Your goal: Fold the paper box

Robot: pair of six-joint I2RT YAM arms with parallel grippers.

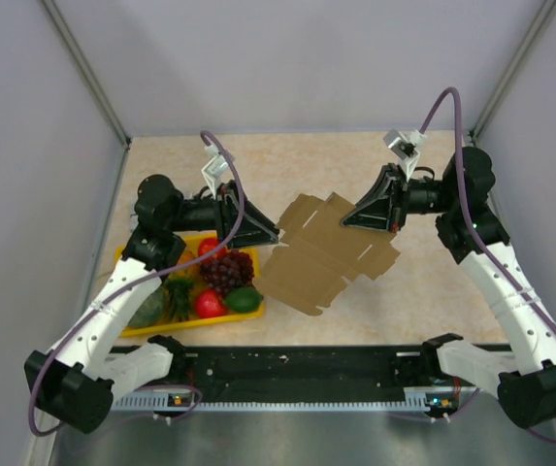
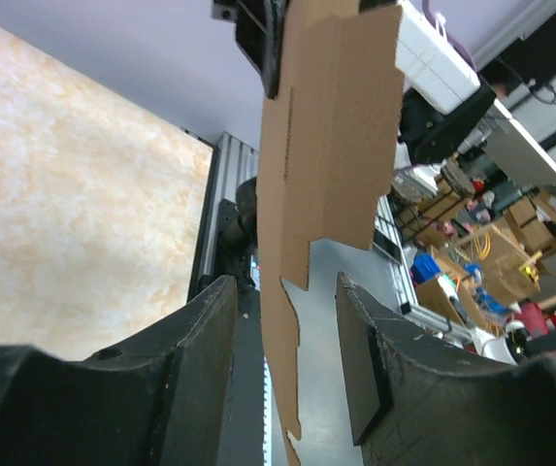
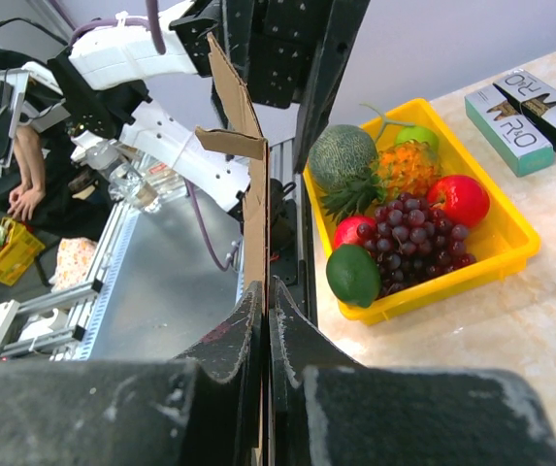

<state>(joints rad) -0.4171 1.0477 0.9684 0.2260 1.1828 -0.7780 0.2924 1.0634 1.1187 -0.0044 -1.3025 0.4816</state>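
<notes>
I see my right hand [image 3: 264, 311] clamped on the paper box [image 1: 326, 250]; my left hand [image 2: 287, 301] stands apart around its edge.

Robotics lab: walled test cell [image 1: 307, 58], aluminium rail [image 1: 287, 400], cluttered benches [image 2: 472, 243].

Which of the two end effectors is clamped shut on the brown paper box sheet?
The right end effector: its jaws pinch the paper box. The left end effector stands open, gaps showing either side of the sheet.
</notes>
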